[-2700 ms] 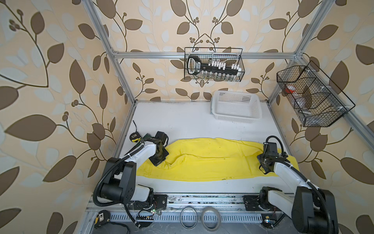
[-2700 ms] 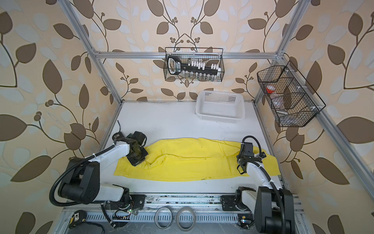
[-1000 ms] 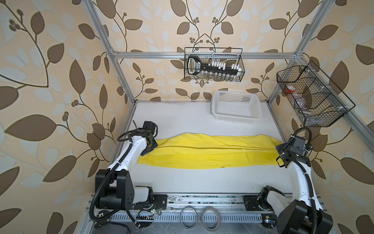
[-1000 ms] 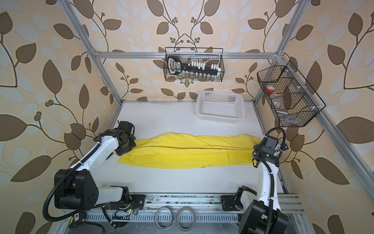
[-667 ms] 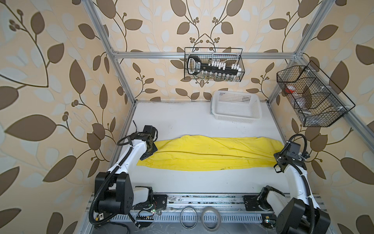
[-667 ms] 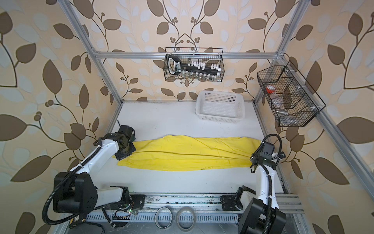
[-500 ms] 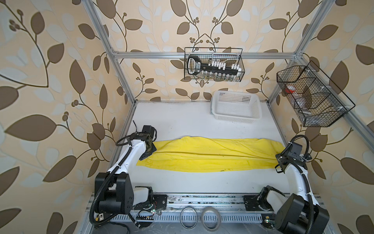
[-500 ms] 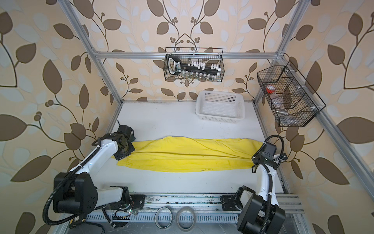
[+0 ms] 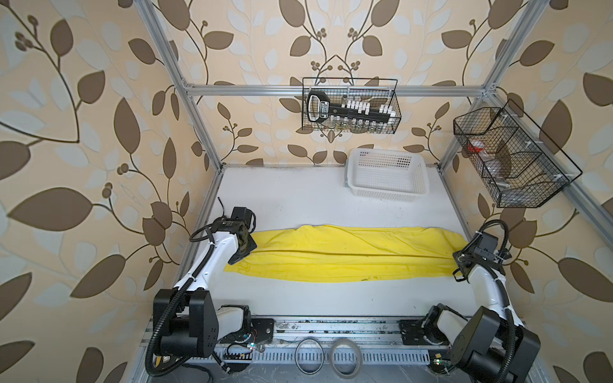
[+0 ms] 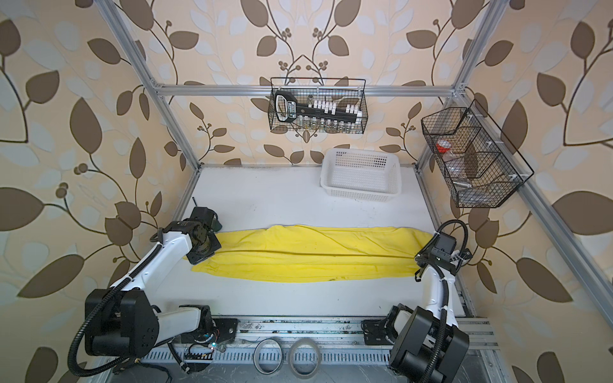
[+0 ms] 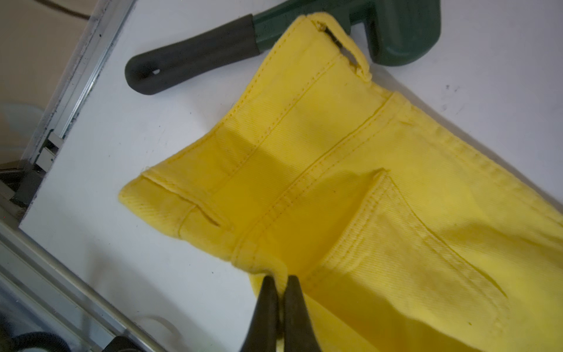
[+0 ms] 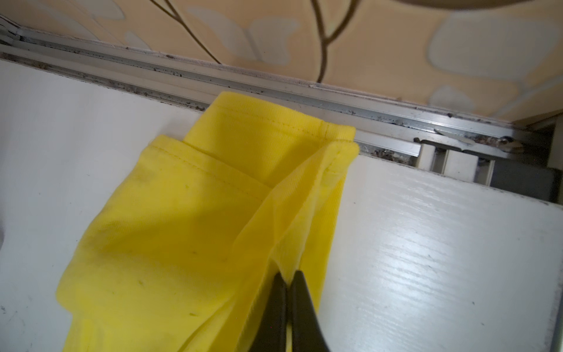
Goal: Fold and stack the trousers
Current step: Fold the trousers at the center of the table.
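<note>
The yellow trousers [image 9: 348, 255] [image 10: 308, 255] lie stretched sideways across the white table [image 9: 298, 199] in both top views, folded lengthwise into a long band. My left gripper [image 9: 248, 251] [image 10: 205, 248] is at their left end. In the left wrist view it [image 11: 279, 277] is shut on a fold of the waistband [image 11: 259, 262], near a back pocket. At the right end, by the side rail, sits my right gripper [image 9: 461, 262] [image 10: 420, 262]. The right wrist view has it [image 12: 288, 274] shut on a pinch of cloth close to the leg hems [image 12: 274, 128].
A white perforated basket [image 9: 386, 179] [image 10: 361, 179] stands at the back right. A green pipe wrench [image 11: 304, 27] lies on the table by the waistband. Wire baskets [image 9: 350, 106] [image 9: 510, 159] hang on the walls. Two tape rings [image 9: 308, 354] lie on the front rail.
Both grippers have moved apart to the table's sides, drawing the bunched trousers out into a long band. Over the last second the cloth has kept much the same shape. Both grips hold.
</note>
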You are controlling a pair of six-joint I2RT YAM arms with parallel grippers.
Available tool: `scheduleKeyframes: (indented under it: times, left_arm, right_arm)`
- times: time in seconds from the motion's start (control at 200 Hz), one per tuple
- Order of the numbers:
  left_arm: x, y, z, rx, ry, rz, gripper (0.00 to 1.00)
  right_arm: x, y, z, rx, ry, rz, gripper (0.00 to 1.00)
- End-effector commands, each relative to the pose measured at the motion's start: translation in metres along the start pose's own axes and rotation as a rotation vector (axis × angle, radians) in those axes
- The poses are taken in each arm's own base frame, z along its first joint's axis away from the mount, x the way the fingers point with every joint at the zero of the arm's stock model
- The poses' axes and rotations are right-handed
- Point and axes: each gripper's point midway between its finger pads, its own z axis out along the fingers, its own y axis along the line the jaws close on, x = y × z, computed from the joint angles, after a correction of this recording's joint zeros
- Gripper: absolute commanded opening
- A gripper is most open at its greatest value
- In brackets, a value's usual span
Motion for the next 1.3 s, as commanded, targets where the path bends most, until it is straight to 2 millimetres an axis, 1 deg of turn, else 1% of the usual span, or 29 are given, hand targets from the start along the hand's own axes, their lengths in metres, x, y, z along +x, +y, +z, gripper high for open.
scheduleKeyframes:
  times: [0.0,0.17,0.255,0.38,0.51,0.575,0.6,0.655,0.71,0.785,0.835,0.905,0.97,1.03,1.045,1.075,1.095,1.255,1.295]
  left_arm:
    - [0.001,0.014,-0.003,-0.041,0.0,-0.036,0.0]
    - [0.003,0.014,-0.004,-0.034,0.0,-0.044,0.0]
    - [0.006,0.014,-0.002,-0.036,0.011,-0.05,0.0]
    - [0.004,0.014,-0.007,-0.024,0.005,-0.064,0.01]
    - [0.002,0.016,-0.016,-0.016,-0.017,-0.078,0.08]
    - [0.002,0.018,-0.019,-0.013,-0.024,-0.087,0.16]
    - [0.002,0.017,-0.02,-0.009,-0.024,-0.09,0.18]
    - [0.002,0.017,-0.022,-0.001,-0.024,-0.098,0.18]
    - [0.001,0.017,-0.025,0.002,-0.026,-0.103,0.2]
    - [-0.001,0.019,-0.032,0.007,-0.042,-0.107,0.23]
    - [-0.004,0.019,-0.038,0.016,-0.062,-0.11,0.24]
    - [-0.008,0.016,-0.044,0.045,-0.082,-0.105,0.28]
    - [-0.009,0.007,-0.045,0.086,-0.073,-0.094,0.32]
    - [-0.004,0.0,-0.038,0.113,-0.039,-0.093,0.36]
    - [-0.003,-0.002,-0.036,0.116,-0.029,-0.094,0.38]
    - [0.0,-0.004,-0.03,0.115,-0.006,-0.092,0.39]
    - [0.002,-0.005,-0.027,0.111,0.007,-0.092,0.43]
    - [0.007,-0.018,-0.008,0.131,0.062,-0.096,0.45]
    - [0.008,-0.019,-0.005,0.13,0.072,-0.099,0.51]
  right_arm:
    - [-0.01,-0.005,0.002,0.022,-0.058,0.002,0.0]
    - [-0.012,-0.005,0.0,0.019,-0.069,-0.004,0.0]
    - [-0.012,-0.002,-0.001,-0.001,-0.061,0.002,0.06]
    - [-0.018,-0.002,-0.007,0.006,-0.077,0.017,0.2]
    - [-0.026,-0.003,-0.019,0.001,-0.106,0.058,0.27]
    - [-0.025,-0.002,-0.021,-0.011,-0.106,0.071,0.29]
    - [-0.023,-0.002,-0.021,-0.017,-0.098,0.082,0.3]
    - [-0.017,0.003,-0.02,-0.048,-0.074,0.096,0.31]
    - [-0.012,0.01,-0.024,-0.074,-0.068,0.092,0.33]
    - [-0.015,0.025,-0.037,-0.113,-0.093,0.067,0.34]
    - [-0.018,0.033,-0.047,-0.135,-0.114,0.059,0.38]
    - [-0.017,0.049,-0.055,-0.191,-0.126,0.028,0.39]
    - [-0.008,0.059,-0.054,-0.204,-0.103,-0.02,0.44]
    - [0.006,0.067,-0.049,-0.205,-0.068,-0.077,0.47]
    - [0.01,0.068,-0.047,-0.204,-0.054,-0.084,0.47]
    - [0.019,0.07,-0.043,-0.211,-0.023,-0.102,0.47]
    - [0.023,0.073,-0.04,-0.22,-0.007,-0.111,0.47]
    - [0.052,0.08,-0.019,-0.247,0.082,-0.189,0.48]
    - [0.058,0.079,-0.016,-0.238,0.105,-0.209,0.48]
